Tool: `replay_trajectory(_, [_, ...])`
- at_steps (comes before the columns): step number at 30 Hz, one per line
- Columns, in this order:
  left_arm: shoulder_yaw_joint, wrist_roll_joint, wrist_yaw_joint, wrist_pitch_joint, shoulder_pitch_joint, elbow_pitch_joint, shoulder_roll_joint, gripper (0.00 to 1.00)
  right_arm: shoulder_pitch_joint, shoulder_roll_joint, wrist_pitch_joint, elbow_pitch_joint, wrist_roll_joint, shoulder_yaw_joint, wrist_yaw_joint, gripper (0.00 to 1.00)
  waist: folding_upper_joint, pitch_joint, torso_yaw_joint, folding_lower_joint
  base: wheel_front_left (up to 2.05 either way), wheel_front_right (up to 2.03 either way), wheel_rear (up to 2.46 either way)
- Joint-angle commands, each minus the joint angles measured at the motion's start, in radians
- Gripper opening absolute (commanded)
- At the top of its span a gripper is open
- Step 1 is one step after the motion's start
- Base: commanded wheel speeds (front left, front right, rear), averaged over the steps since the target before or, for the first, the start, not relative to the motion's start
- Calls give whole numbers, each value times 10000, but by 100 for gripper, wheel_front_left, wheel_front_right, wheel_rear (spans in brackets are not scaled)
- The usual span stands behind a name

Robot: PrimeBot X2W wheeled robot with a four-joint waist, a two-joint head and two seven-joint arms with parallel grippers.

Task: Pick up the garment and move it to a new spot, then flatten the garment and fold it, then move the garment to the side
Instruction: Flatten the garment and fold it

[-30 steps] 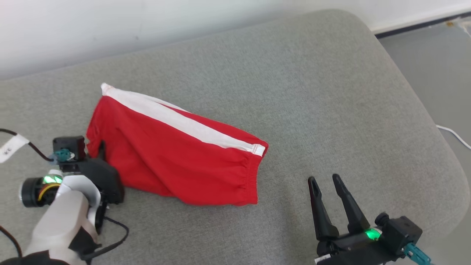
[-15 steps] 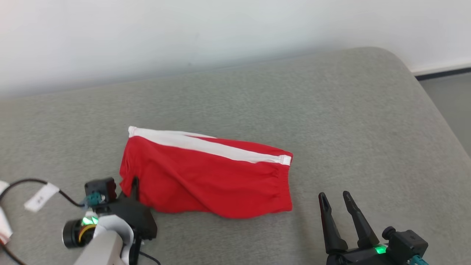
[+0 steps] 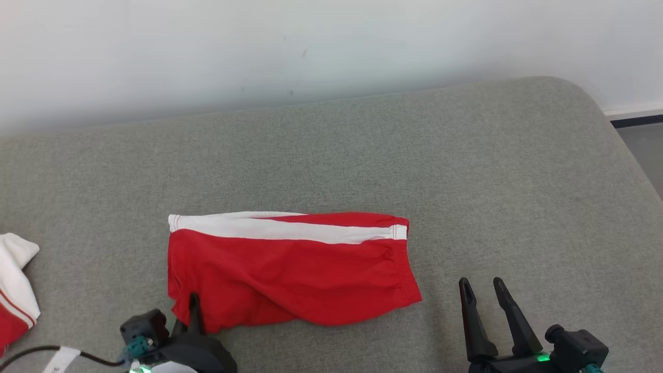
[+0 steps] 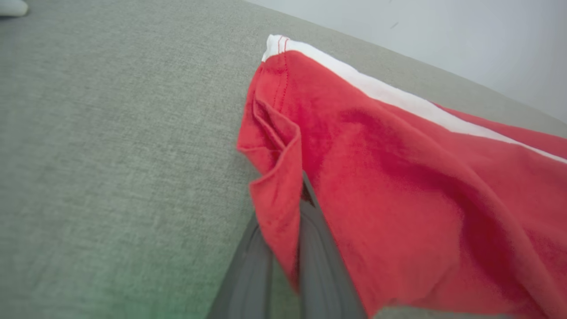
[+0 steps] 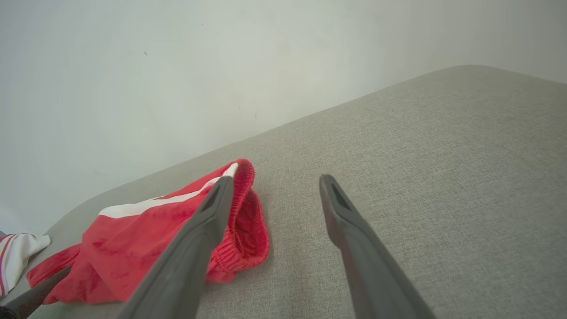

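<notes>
Pale wall (image 3: 311, 46) backs a wide grey cushion (image 3: 466, 181). Red shorts (image 3: 290, 269) with a white side stripe lie flat near its middle, waistband to the robot's right. The left gripper (image 3: 192, 303) has its fingers closed on a fold of the shorts' leg hem at their near left corner. The right gripper (image 3: 481, 285) hovers over bare cushion just right of the waistband, fingers spread and holding nothing. The garment (image 3: 15, 274) lies at the far left edge, well apart from the shorts, showing a white sleeve with red-striped trim.
</notes>
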Motion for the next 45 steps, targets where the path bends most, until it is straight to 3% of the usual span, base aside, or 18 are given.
replay_trajectory(1, [-27,168,124,-54,365,-285,16,0,-30,53,-23,58,-121,-2,15,100,-1,20,52,0,0,0,0])
replay_trajectory(3, [-62,296,211,-54,549,-606,-5,0,-62,59,-21,84,-115,-21,15,100,-1,26,91,0,0,0,0])
replay_trajectory(6, [-58,639,387,-55,815,-1254,104,49,-115,74,-21,92,-149,-48,15,100,-1,12,146,0,0,0,0])
replay_trajectory(7, [-35,767,427,-57,888,-1515,176,100,-127,77,-23,94,-161,-57,15,100,-1,6,162,0,0,0,0])
replay_trajectory(13, [217,1400,499,-57,1305,-2815,342,100,-120,86,-21,70,-211,-175,15,100,-1,-53,286,0,0,0,0])
replay_trajectory(24, [1307,2880,223,-55,2829,-4978,396,100,52,81,-23,293,-360,-716,15,100,-1,-456,818,0,0,0,0])
replay_trajectory(30, [1840,3290,75,-55,3463,-5249,166,100,121,105,-23,677,-447,-801,15,100,-1,-568,1163,0,0,0,0])
replay_trajectory(45, [2093,4596,-1036,-55,3826,-5291,-34,100,-458,149,-21,1502,-476,-640,15,100,-1,-748,1541,0,0,0,0])
